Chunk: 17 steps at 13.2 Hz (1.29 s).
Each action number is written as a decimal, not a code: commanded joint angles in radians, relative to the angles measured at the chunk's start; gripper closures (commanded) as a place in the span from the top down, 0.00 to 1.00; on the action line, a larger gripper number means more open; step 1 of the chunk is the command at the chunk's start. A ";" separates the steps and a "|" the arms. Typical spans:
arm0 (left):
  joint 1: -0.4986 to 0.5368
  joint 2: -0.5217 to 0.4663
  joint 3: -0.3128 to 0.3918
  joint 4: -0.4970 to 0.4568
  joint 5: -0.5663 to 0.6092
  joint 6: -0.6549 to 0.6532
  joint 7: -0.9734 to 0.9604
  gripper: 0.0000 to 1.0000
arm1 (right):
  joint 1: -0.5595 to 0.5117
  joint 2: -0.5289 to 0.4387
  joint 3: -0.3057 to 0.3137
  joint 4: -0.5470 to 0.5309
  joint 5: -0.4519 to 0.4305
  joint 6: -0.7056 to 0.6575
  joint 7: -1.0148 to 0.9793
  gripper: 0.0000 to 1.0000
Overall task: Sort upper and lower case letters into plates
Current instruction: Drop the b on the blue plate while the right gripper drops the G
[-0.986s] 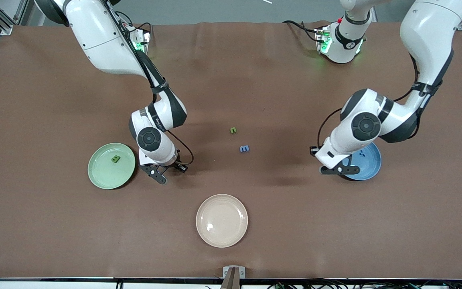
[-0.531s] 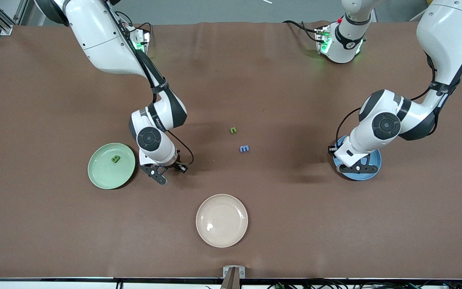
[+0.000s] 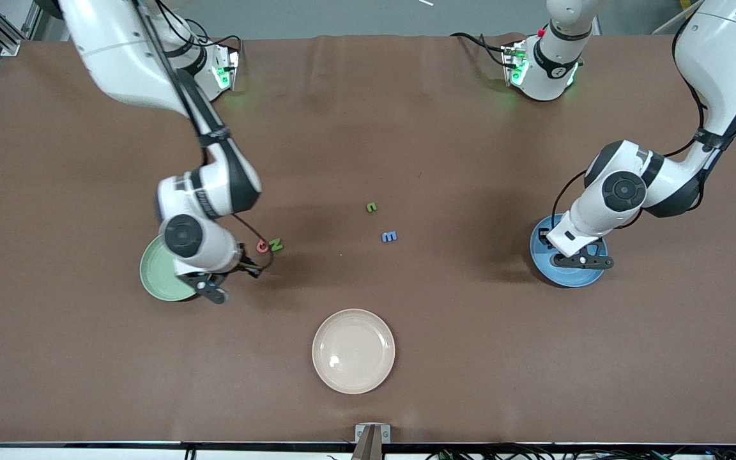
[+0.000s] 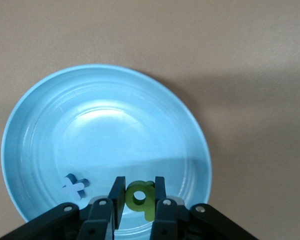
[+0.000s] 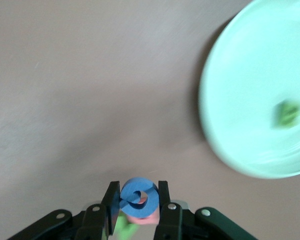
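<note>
My left gripper point(image 3: 588, 260) hangs over the bright blue plate point(image 3: 544, 268), shut on a green lower-case q point(image 4: 141, 196). A blue x point(image 4: 74, 186) lies in that blue plate point(image 4: 105, 125). My right gripper point(image 3: 213, 292) is up in the air over the table, beside the mint green plate point(image 3: 154, 278), shut on a round blue letter point(image 5: 139, 196). The arm hides part of this mint plate point(image 5: 250, 100), which holds one green letter point(image 5: 288, 112). On the table lie a red letter point(image 3: 262, 246), a green N point(image 3: 276, 243), a green n point(image 3: 372, 207) and a blue m point(image 3: 390, 236).
A cream-beige plate point(image 3: 353, 351) with nothing in it sits nearest the front camera, midway along the table. Cables and the two arm bases point(image 3: 544, 64) stand along the table's edge farthest from that camera.
My right gripper closed on the blue letter, lifted it and moved toward the mint plate, uncovering the red letter and green N. My left gripper carried the q over the blue plate.
</note>
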 commanded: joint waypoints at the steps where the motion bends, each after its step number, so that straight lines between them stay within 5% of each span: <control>1: 0.039 -0.039 -0.014 -0.056 0.027 0.037 0.029 0.06 | -0.095 -0.075 0.017 -0.060 -0.005 -0.042 -0.164 0.00; 14: 0.087 0.024 -0.008 -0.096 0.136 0.094 0.030 0.11 | -0.192 -0.080 0.017 -0.320 -0.005 0.281 -0.320 0.00; 17: 0.089 0.032 -0.006 -0.096 0.148 0.094 0.030 0.20 | -0.189 -0.077 0.017 -0.335 -0.005 0.300 -0.320 0.02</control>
